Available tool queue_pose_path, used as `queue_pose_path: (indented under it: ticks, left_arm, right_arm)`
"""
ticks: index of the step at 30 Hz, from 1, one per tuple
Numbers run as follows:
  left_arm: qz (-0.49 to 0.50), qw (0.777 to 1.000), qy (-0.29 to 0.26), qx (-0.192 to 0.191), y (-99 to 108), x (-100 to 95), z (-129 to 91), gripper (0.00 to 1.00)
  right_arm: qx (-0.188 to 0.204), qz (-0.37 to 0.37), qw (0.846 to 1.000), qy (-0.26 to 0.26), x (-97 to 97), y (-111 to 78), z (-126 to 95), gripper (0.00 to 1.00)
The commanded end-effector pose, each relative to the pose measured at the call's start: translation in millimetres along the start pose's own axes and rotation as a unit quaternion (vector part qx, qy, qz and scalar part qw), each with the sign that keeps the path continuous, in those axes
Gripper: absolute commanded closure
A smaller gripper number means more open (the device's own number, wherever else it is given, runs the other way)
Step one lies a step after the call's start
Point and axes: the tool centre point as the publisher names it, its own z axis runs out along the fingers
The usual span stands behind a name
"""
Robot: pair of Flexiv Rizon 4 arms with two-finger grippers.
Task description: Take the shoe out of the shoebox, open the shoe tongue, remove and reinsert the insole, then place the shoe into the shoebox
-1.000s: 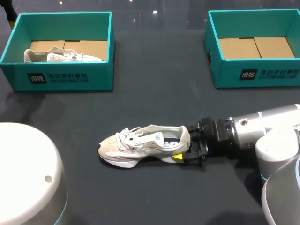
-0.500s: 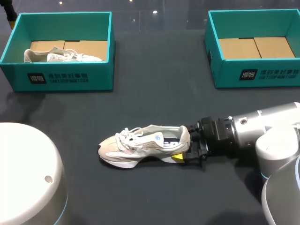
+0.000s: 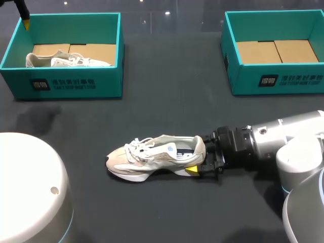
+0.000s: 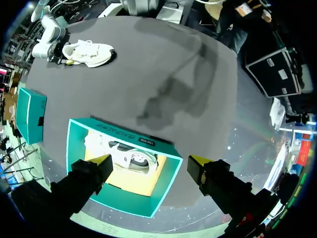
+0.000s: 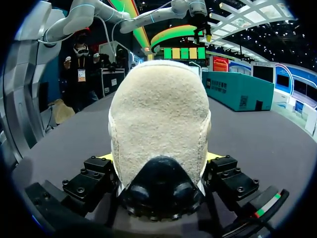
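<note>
Right gripper (image 3: 200, 166) is clamped on the shoe (image 3: 152, 154) heel; the shoe lies mid-table, and both are unmoved. Left gripper (image 3: 24, 22) tip now shows at the far corner, mostly cut off. Left wrist: fingers spread wide above the left box (image 4: 115, 132), which holds another shoe (image 4: 124, 154). Right wrist: the heel fills the gap, and the yellow tips are mostly hidden.

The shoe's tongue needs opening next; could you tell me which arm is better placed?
Left, probably. The right gripper is shut on the heel of the shoe, steadying it, while the left gripper is open and empty above the left box, free to travel to the tongue.
</note>
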Motion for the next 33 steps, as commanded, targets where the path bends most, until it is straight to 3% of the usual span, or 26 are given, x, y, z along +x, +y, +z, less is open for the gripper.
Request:
queue_pose_path:
  ticks: [1,12,14,18,20,22,25,27,33]
  left_arm:
    - [-0.085,0.996,0.011,-0.025,-30.3,-3.5,1.7,0.00]
    - [-0.085,0.996,0.011,-0.025,-30.3,-3.5,1.7,0.00]
    - [-0.119,0.993,-0.006,0.006,-40.7,-10.2,2.3,0.00]
    - [-0.229,0.973,0.002,-0.013,-71.7,-28.1,8.5,0.00]
    - [-0.299,0.953,0.008,-0.041,-84.7,-37.2,11.2,0.00]
    - [-0.316,0.948,0.009,-0.023,-98.3,-43.5,12.6,0.00]
    - [-0.394,0.918,0.045,-0.019,-116.3,-54.7,15.1,0.00]
    - [-0.404,0.912,0.073,-0.030,-124.0,-61.4,15.8,0.00]
    - [-0.404,0.912,0.073,-0.030,-124.0,-61.4,15.8,0.00]
  right_arm:
    - [0.003,0.000,1.000,0.001,-0.1,-1.9,2.2,1.00]
    - [0.003,0.000,1.000,0.001,-0.1,-1.9,2.2,1.00]
    - [0.003,0.000,1.000,0.001,-0.1,-1.9,2.2,1.00]
    - [0.003,0.000,1.000,0.001,-0.1,-1.9,2.2,1.00]
    - [0.003,0.000,1.000,0.001,-0.1,-1.9,2.2,1.00]
    - [0.003,0.000,1.000,0.001,-0.1,-1.9,2.2,1.00]
    - [0.003,0.000,1.000,0.001,-0.1,-1.9,2.2,1.00]
    - [0.003,0.000,1.000,0.001,-0.1,-1.9,2.2,1.00]
    - [0.003,0.000,1.000,0.001,-0.1,-1.9,2.2,1.00]
